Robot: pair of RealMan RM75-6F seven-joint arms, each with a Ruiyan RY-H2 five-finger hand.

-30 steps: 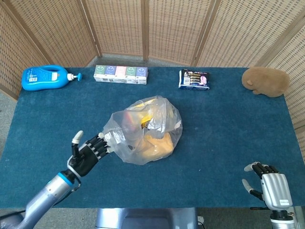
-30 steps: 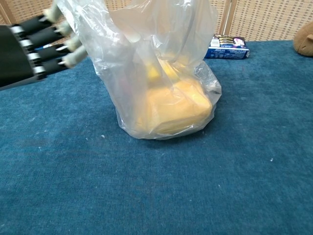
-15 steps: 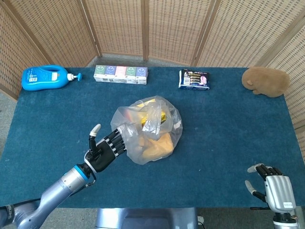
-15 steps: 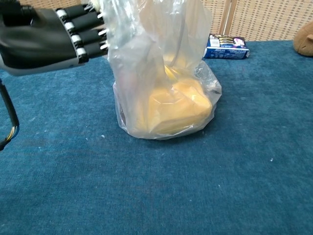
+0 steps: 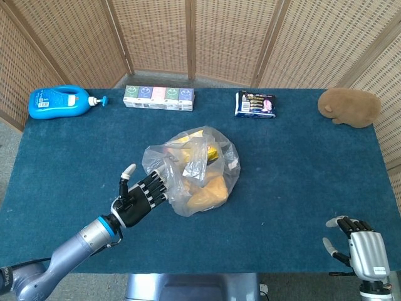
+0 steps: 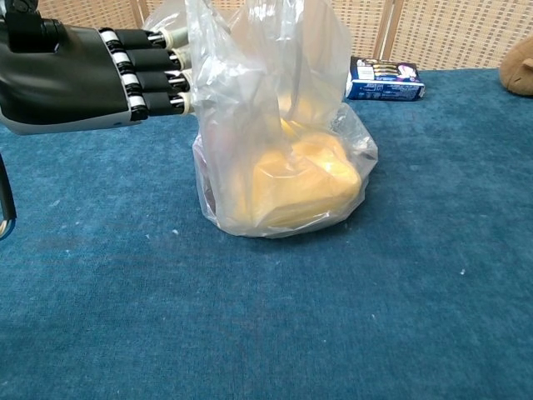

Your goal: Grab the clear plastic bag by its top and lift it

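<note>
Head view: the clear plastic bag [image 5: 194,177] sits on the blue table [image 5: 301,169] near its centre, holding yellow items. The left hand [image 5: 139,199] has its fingers [image 6: 150,71] extended straight, tips touching the bag's upper left side, grasping nothing. The right hand [image 5: 356,246] rests at the near right edge, fingers loosely spread, holding nothing.

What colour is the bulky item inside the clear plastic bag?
Yellow-orange; the bulky item shows best through the clear plastic bag in the chest view.
</note>
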